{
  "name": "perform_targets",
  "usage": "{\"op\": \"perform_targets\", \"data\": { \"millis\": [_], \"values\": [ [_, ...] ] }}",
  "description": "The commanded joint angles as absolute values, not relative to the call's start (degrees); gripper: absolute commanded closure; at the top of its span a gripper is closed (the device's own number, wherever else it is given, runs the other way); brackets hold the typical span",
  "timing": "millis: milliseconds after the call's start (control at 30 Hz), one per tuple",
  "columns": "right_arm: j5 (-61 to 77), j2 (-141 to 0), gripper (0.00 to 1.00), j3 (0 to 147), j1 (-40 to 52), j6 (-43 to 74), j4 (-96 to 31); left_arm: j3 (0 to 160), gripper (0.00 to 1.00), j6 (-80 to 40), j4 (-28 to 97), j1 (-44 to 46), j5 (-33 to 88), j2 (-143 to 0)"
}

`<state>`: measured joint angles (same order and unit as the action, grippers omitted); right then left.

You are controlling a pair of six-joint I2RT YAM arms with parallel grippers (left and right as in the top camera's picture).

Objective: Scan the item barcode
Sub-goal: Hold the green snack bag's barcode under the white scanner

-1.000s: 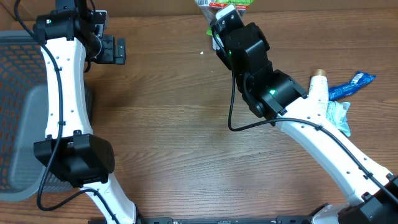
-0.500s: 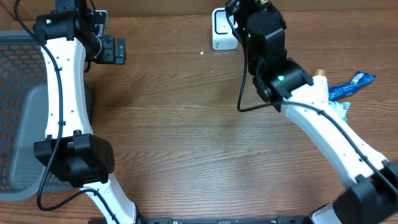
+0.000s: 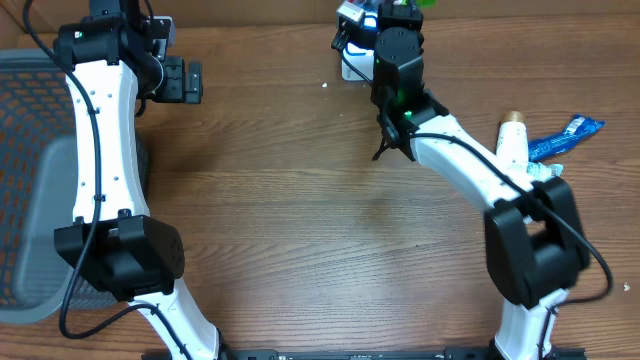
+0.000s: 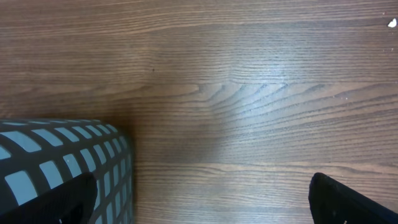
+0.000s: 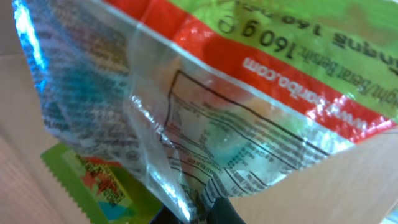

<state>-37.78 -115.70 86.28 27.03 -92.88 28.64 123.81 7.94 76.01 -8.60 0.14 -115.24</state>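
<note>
My right gripper reaches to the table's back edge, shut on a snack bag of green, red and clear foil. In the right wrist view the bag fills the frame, its crinkled seam pinched between my dark fingertips. Its print and a nutrition table show, but the barcode is out of view. A white scanner stands just below the bag, partly hidden by the right arm. My left gripper hangs open at the back left, holding nothing; the wrist view shows it over bare wood.
A grey mesh basket sits at the left edge, its corner under the left gripper. At the right lie a cream bottle, a blue packet and a pale green packet.
The right arm has swung toward the back edge and turned its wrist, carrying the bag over the scanner. The left arm has not moved.
</note>
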Motion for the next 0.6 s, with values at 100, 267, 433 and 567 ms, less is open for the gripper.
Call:
{"op": "perform_targets", "data": {
  "millis": [100, 267, 433, 567],
  "values": [
    [-36.9, -123.5, 0.96, 88.0, 24.3, -96.3, 37.7, 124.8, 0.00, 9.0, 76.1, -8.1, -0.1, -113.3],
    [-36.3, -127.6, 0.96, 88.1, 22.7, -96.4, 40.7, 124.8, 0.00, 9.0, 76.0, -8.1, -0.1, -113.3],
    [-34.2, -129.4, 0.96, 88.1, 21.6, -96.5, 42.0, 124.8, 0.00, 9.0, 76.1, -8.1, -0.1, -113.3],
    [-32.1, -129.9, 0.96, 88.3, 21.2, -96.7, 42.0, 124.8, 0.00, 9.0, 76.1, -8.1, -0.1, -113.3]
  ]
}}
